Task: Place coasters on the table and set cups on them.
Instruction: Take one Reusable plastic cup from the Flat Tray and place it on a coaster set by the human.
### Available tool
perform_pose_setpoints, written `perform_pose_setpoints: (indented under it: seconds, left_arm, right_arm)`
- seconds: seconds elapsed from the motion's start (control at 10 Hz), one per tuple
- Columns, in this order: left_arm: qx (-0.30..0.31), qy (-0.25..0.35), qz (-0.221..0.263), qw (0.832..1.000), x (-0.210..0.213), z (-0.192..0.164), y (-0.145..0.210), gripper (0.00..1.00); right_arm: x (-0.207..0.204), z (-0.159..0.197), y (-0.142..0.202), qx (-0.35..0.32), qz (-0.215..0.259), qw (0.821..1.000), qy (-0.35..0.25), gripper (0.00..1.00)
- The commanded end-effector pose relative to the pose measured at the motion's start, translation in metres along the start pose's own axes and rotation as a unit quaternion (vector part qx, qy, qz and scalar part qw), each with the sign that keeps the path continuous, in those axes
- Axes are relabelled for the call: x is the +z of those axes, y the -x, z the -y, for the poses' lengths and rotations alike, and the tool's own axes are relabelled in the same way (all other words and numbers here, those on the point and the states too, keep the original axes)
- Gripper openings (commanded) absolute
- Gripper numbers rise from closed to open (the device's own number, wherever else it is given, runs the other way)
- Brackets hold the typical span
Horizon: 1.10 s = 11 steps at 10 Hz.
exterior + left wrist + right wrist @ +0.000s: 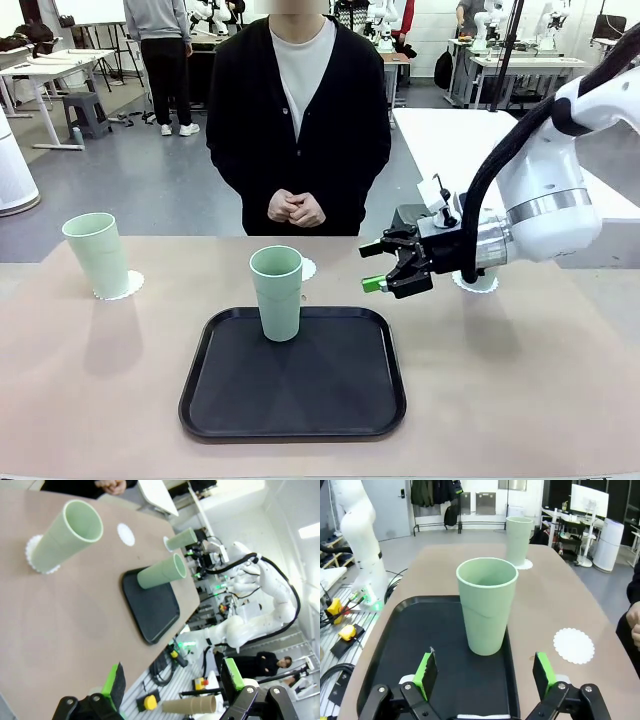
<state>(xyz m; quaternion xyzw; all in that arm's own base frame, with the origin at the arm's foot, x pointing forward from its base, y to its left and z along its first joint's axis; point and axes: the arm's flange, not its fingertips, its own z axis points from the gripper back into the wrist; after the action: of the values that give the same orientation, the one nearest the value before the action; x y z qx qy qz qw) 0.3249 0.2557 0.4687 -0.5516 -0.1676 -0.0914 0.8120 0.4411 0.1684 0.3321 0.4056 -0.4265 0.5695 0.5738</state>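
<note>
One mint-green cup (97, 255) stands on a white scalloped coaster (120, 285) at the table's (500, 380) left. A second cup (276, 293) stands upright on the black tray (300, 390), with a bare coaster (306, 268) just behind it. My right gripper (385, 268) hangs open a short way right of that cup, fingers pointing at it. In the right wrist view the cup (487, 605) stands ahead of the open gripper (485, 672), untouched. Another coaster (478, 283) peeks out behind my right arm. In the left wrist view a third cup (181, 539) stands there. My left gripper (172, 680) is open, holding nothing.
A person stands at the far side with hands (296, 208) clasped, off the table. The tray (405, 645) lies at the table's near middle. Bare tabletop lies left and right of the tray.
</note>
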Motion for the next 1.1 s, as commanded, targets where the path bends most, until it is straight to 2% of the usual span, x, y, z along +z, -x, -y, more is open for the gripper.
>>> perform_pose_setpoints:
  seconds: [0.0, 0.3, 0.4, 0.7, 0.8, 1.0]
  left_arm:
    - [-0.001, 0.003, 0.000, 1.000, 0.003, 0.002, 0.001, 1.00]
    - [-0.001, 0.003, 0.000, 1.000, 0.003, 0.002, 0.001, 1.00]
    - [-0.001, 0.003, 0.000, 1.000, 0.003, 0.002, 0.001, 1.00]
    - [-0.001, 0.003, 0.000, 1.000, 0.003, 0.002, 0.001, 1.00]
    - [-0.001, 0.003, 0.000, 1.000, 0.003, 0.002, 0.001, 1.00]
    - [-0.001, 0.003, 0.000, 1.000, 0.003, 0.002, 0.001, 1.00]
  right_arm:
    - [-0.019, -0.006, 0.010, 0.003, 0.004, 1.000, 0.005, 1.00]
    - [-0.042, -0.004, 0.011, -0.028, -0.024, 0.999, -0.021, 1.00]
    - [-0.025, -0.008, 0.010, -0.006, -0.004, 1.000, -0.019, 1.00]
    - [-0.025, -0.008, 0.010, -0.006, -0.004, 1.000, -0.019, 1.00]
    - [-0.029, -0.008, 0.012, -0.009, -0.009, 1.000, -0.020, 1.00]
    - [-0.051, 0.007, 0.026, -0.021, 0.029, 0.999, -0.010, 1.00]
